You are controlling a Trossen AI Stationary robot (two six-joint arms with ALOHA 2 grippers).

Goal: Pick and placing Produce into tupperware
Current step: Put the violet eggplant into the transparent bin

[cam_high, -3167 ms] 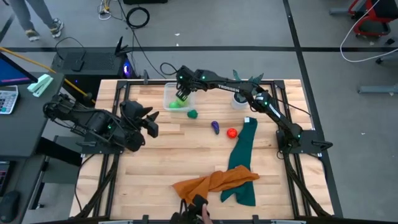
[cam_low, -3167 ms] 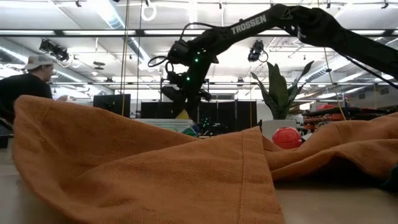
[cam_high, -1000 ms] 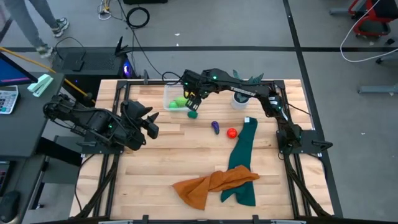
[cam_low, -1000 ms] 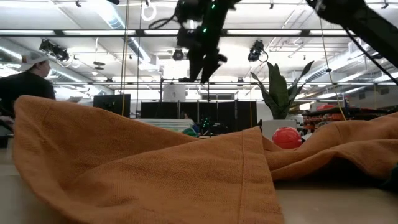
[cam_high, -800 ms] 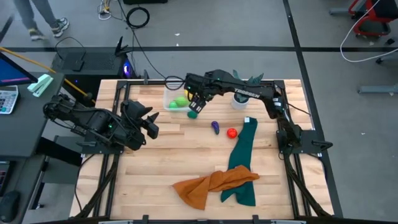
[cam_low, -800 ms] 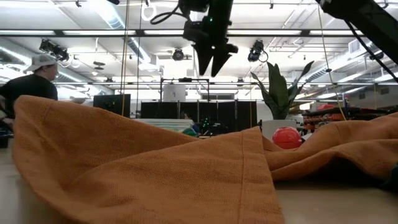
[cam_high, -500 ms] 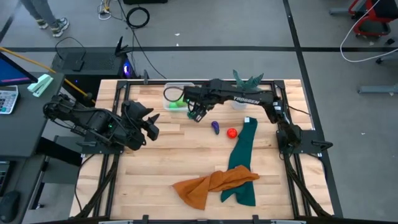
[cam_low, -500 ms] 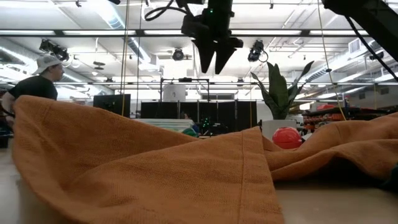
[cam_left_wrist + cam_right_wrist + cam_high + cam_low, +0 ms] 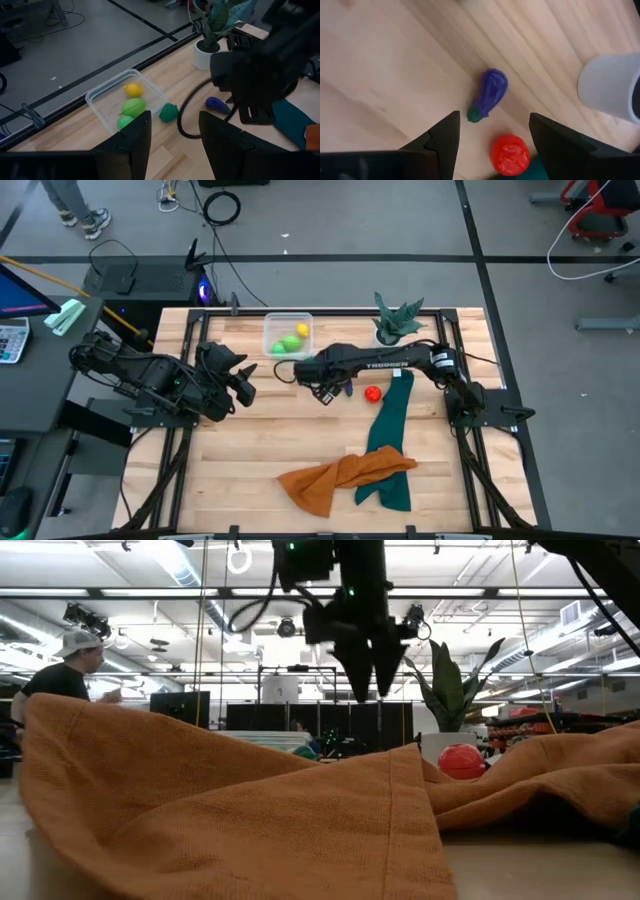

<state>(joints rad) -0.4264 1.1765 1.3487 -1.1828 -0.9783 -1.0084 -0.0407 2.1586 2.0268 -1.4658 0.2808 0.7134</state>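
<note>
I have the table (image 9: 250,440) with the tub (image 9: 287,337) at its far edge, holding a yellow piece (image 9: 302,329) and two light green ones (image 9: 290,344). The dark green piece (image 9: 169,112) lies just beside the tub, the eggplant (image 9: 489,93) and red piece (image 9: 509,154) near mid-table. Right gripper (image 9: 492,137) hangs over the eggplant, fingers parted and empty. I judge the eggplant comes next: centre on its body, turn to span its width, then descend. Right arm stretches flat across the table. Left gripper (image 9: 172,137) waits by the left edge, fingers apart, nothing held.

Right gripper (image 9: 327,392) hangs parted (left arm parked).
</note>
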